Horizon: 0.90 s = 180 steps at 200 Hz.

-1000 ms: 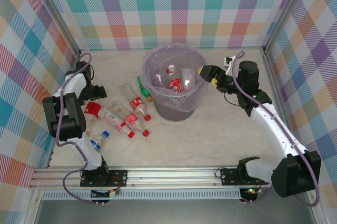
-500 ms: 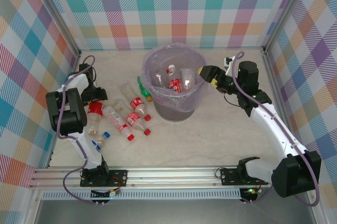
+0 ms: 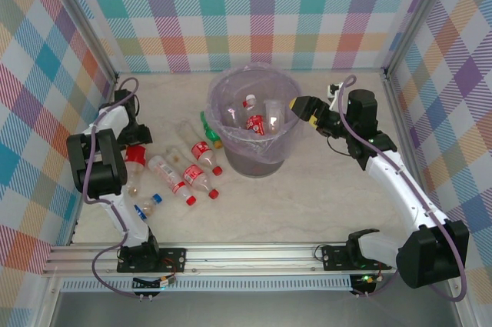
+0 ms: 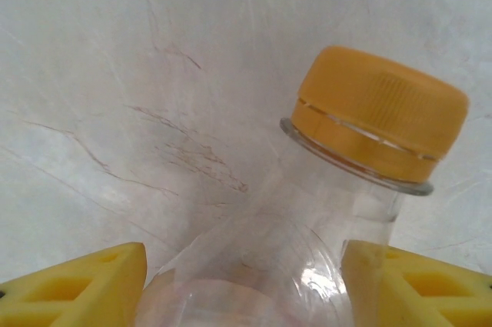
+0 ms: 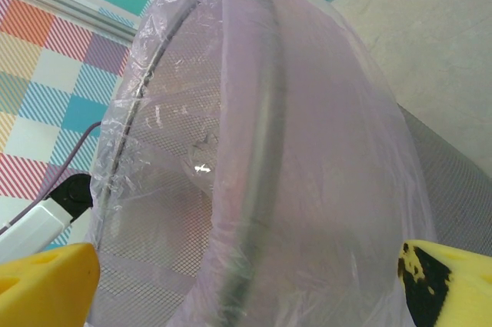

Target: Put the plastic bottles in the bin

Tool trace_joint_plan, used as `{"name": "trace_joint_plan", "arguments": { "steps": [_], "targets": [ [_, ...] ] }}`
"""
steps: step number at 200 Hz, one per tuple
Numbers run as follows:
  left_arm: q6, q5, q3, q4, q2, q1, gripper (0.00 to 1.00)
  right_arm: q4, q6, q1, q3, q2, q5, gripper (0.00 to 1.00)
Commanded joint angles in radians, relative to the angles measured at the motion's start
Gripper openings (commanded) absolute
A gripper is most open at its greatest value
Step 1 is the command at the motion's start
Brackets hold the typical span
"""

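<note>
The left claw (image 4: 242,269) has its yellow fingers (image 4: 69,281) close against both sides of a clear orange-capped bottle (image 4: 307,211) at the bottom of the wrist frame; whether they actually pinch it cannot be told. More plastic bottles (image 3: 192,169) lie on the table (image 3: 307,196), left of centre in the overhead frame. A few sit inside the bin (image 3: 257,161), upper centre. The right claw (image 3: 300,104) hangs spread wide and empty, just right of the bin's rim.
</note>
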Motion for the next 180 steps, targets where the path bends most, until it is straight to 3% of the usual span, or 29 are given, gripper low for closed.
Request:
{"name": "trace_joint_plan", "arguments": {
  "steps": [1,60,114,144,180],
  "targets": [
    [-0.010,-0.032,0.066,-0.040,-0.116,-0.007,0.62,0.014,-0.010,0.011,0.028,-0.008,0.005,0.99],
    [-0.157,0.098,0.071,-0.011,-0.416,-0.028,0.59,0.018,-0.024,0.013,0.037,-0.006,-0.018,0.99],
    [-0.378,0.153,0.141,0.167,-0.733,-0.260,0.47,0.020,-0.030,0.015,0.039,-0.019,-0.017,0.99],
    [-0.551,0.120,0.041,0.516,-0.873,-0.382,0.31,0.027,-0.021,0.018,0.034,-0.021,-0.026,0.99],
    [-0.604,0.138,0.047,0.695,-0.833,-0.538,0.22,0.045,-0.008,0.024,0.025,-0.032,-0.023,0.99]
  ]
}}
